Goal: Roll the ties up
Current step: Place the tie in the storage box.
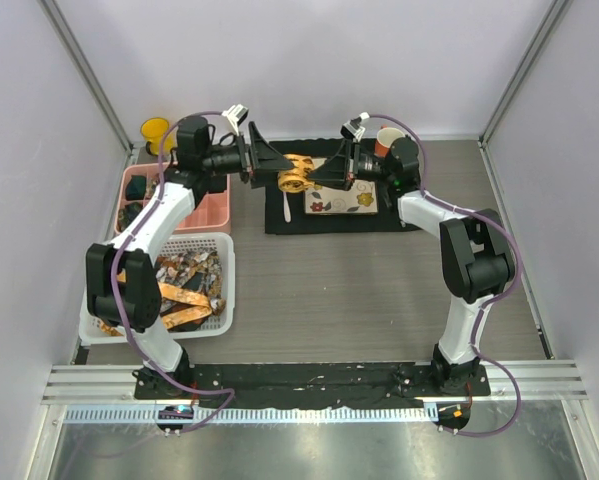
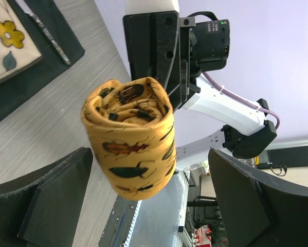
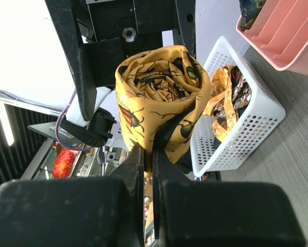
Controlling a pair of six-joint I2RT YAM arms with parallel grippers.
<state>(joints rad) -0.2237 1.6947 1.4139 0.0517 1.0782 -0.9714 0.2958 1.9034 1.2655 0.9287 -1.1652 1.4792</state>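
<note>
High above the mat, beyond a basket of loose ties, a rolled tie is held aloft, pinched by the right gripper, while the left gripper is kept spread wide facing it, probably for a handover.

Grey table: black mat, white basket, pink tray.

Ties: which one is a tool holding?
The rolled yellow insect-print tie, pinched by the right tool; the ties in the white basket lie loose, untouched.
</note>
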